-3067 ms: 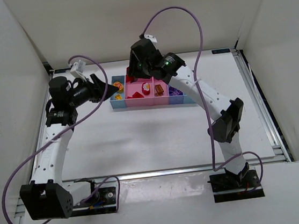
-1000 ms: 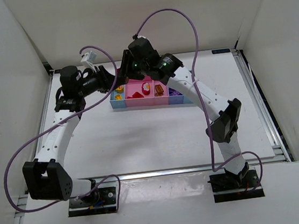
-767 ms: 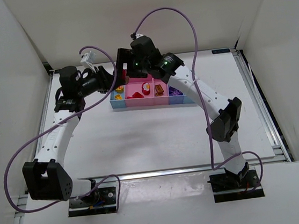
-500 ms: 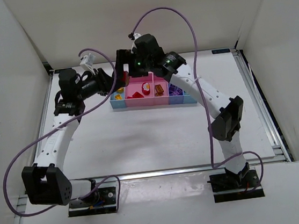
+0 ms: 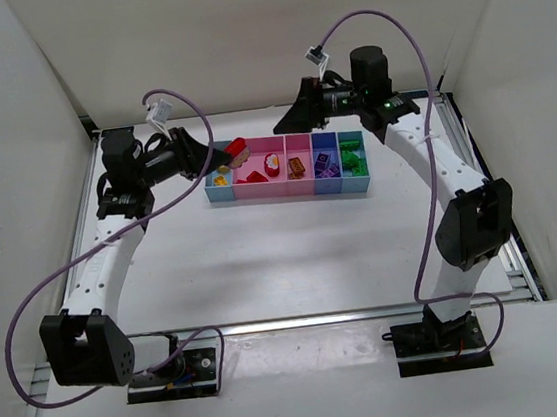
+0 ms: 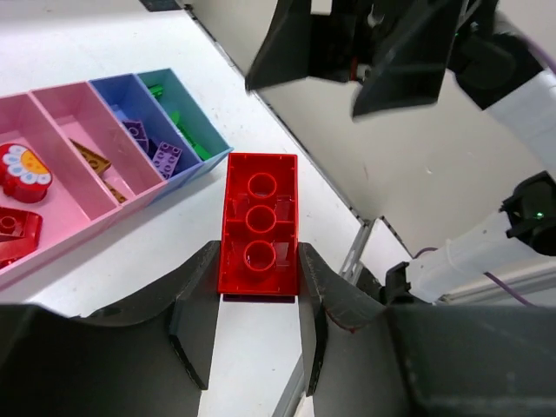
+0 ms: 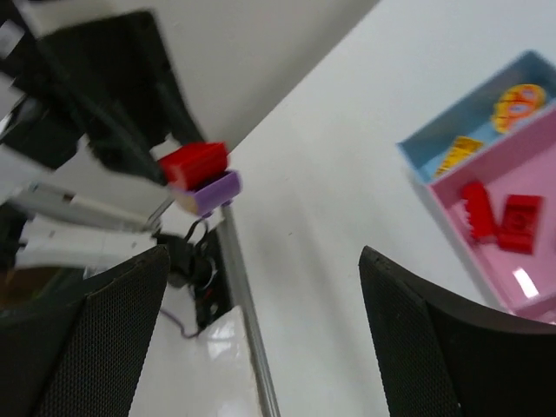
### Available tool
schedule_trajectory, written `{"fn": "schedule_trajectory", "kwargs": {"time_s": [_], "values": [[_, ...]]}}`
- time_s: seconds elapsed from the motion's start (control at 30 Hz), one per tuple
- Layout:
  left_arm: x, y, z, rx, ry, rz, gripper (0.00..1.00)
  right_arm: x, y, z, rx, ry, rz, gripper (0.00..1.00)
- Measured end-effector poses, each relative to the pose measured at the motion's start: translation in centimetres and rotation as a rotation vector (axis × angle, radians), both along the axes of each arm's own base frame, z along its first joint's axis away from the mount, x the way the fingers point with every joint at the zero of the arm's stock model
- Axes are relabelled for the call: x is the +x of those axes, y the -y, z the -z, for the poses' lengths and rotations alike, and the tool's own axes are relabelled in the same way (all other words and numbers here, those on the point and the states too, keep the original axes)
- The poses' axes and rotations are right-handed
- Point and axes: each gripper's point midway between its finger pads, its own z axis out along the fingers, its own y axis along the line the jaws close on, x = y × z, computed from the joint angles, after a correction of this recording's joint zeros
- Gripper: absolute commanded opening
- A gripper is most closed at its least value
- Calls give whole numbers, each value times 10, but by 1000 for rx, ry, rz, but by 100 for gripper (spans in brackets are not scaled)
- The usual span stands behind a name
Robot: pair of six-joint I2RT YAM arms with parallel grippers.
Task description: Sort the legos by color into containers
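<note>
My left gripper (image 5: 218, 158) is shut on a red lego brick (image 5: 237, 150) and holds it in the air over the left end of the containers (image 5: 286, 189). In the left wrist view the red brick (image 6: 259, 221) sits between both fingers (image 6: 198, 295) with a purple piece stuck under it. The right wrist view shows that stacked red and purple piece (image 7: 201, 178) from the side. My right gripper (image 5: 287, 122) is open and empty, behind the bins and pointing left. The containers (image 6: 130, 195) hold red, orange, purple and green legos.
The bin row runs light blue (image 5: 220, 187), pink (image 5: 256, 189), blue (image 5: 327, 183) and teal (image 5: 355, 182). The white wall lies close behind both grippers. Purple cables loop above each arm.
My right gripper opened, let go at the left gripper's piece and swung away to the right behind the bins. The left gripper took the red brick and barely moved.
</note>
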Motion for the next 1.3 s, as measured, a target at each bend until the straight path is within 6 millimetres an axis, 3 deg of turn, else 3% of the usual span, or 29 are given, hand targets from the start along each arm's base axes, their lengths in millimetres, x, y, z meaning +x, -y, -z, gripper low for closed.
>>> {"fn": "schedule_trajectory", "kwargs": {"time_s": [0.13, 0.4, 0.53, 0.7, 0.83, 0.93, 1.13, 1.3], "values": [[3, -2, -3, -35, -17, 22, 10, -37, -15, -1, 50, 45, -191, 91], [20, -7, 10, -93, -152, -3, 10, -121, -42, -5, 71, 360, -508, 85], [21, -7, 2, -115, -171, -8, 10, -144, -46, -9, 93, 449, -559, 80], [22, -6, -18, -138, -144, -3, 10, -135, -49, 2, 86, 433, -515, 73], [20, -5, -29, -145, -111, 11, 10, -113, -50, 21, 57, 315, -400, 73], [18, -5, -32, -146, -102, 19, 10, -90, -52, 23, 54, 253, -312, 69], [12, -4, -37, -145, -89, 38, 10, -53, -65, 2, 95, 196, -193, 67], [8, -4, -40, -145, -78, 47, 10, -44, -75, -24, 148, 216, -166, 65]]}}
